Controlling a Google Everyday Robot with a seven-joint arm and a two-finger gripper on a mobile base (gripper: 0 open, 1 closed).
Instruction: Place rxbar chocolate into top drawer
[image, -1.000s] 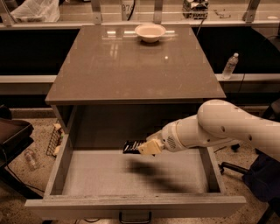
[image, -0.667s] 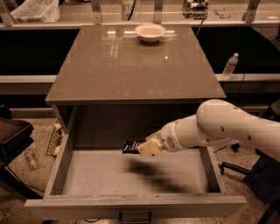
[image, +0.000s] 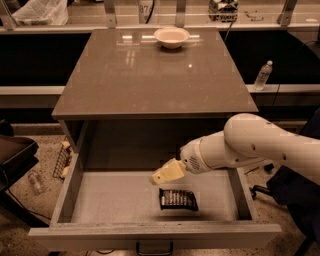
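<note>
Counting bars first: how many, and where? (checker)

One rxbar chocolate (image: 178, 199). It lies flat on the floor of the top drawer (image: 100, 195), right of centre and nearer the front panel than the back wall, pale print facing up. (me)

Drawers? (checker)

One, pulled fully out, with one dark handle (image: 154, 247) below its front edge. Only the bar lies on its floor. (me)

And your gripper? (checker)

One gripper (image: 167, 173), hanging over the drawer floor just above and slightly left of the bar. It is apart from the bar and carries nothing. Whether it is open or closed I cannot tell. My arm (image: 260, 142) reaches in from the right, over the drawer's right wall. (me)

Anything else to count? (checker)

One white bowl (image: 171, 37), upright near the far edge of the countertop (image: 155, 80). Two clear bottles: one standing bottle (image: 263, 75) on the ledge to the right, and one floor bottle (image: 36, 182) lying to the left of the cabinet. (me)
</note>
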